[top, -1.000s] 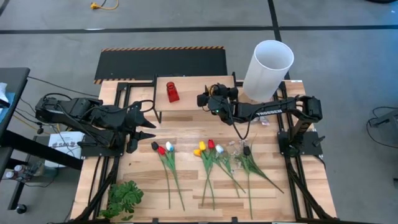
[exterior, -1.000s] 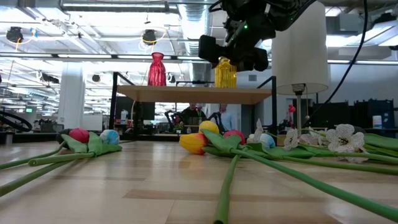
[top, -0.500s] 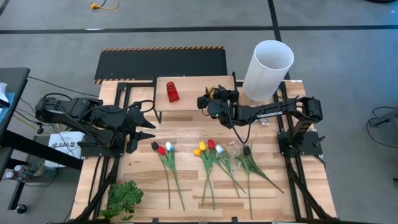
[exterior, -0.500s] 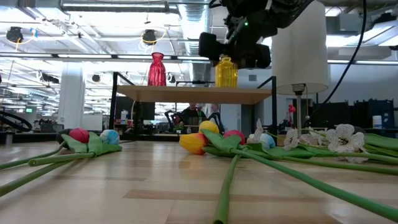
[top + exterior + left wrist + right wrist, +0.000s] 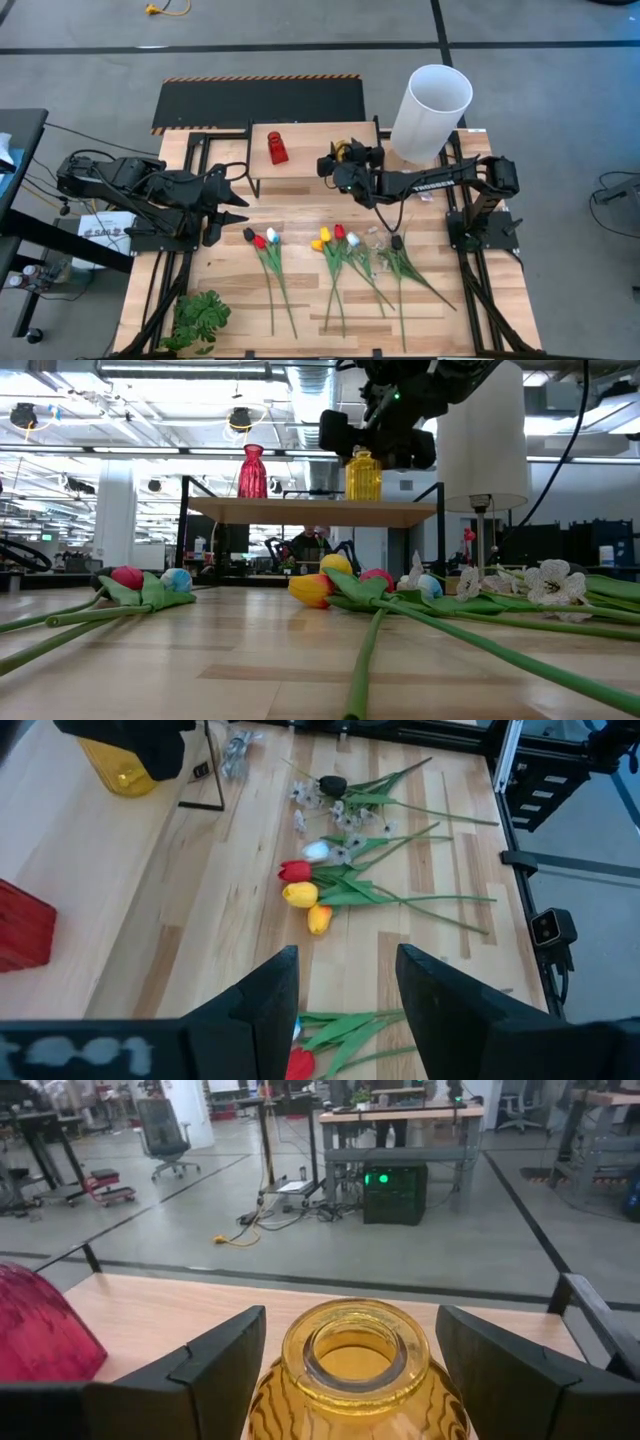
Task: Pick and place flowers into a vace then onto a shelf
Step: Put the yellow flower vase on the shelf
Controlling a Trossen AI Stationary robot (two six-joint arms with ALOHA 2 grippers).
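Right now the right gripper [image 5: 343,163] hangs over the shelf [image 5: 300,138] with its jaws spread wide, one finger on each side of the yellow vase [image 5: 357,1370], apart from the glass and holding nothing. To take the vase well, I judge it should sink until the pads face the belly below the neck, centre on it, then close slowly so the glass does not twist or skid off the board. The red vase [image 5: 277,148] stands well apart on the same shelf, so there is room to lift straight up. All the flowers [image 5: 335,250] lie flat on the table in front of the shelf, in three loose bunches; none is in a vase yet. The left gripper [image 5: 232,198] waits near the table's left edge, jaws partly open and empty
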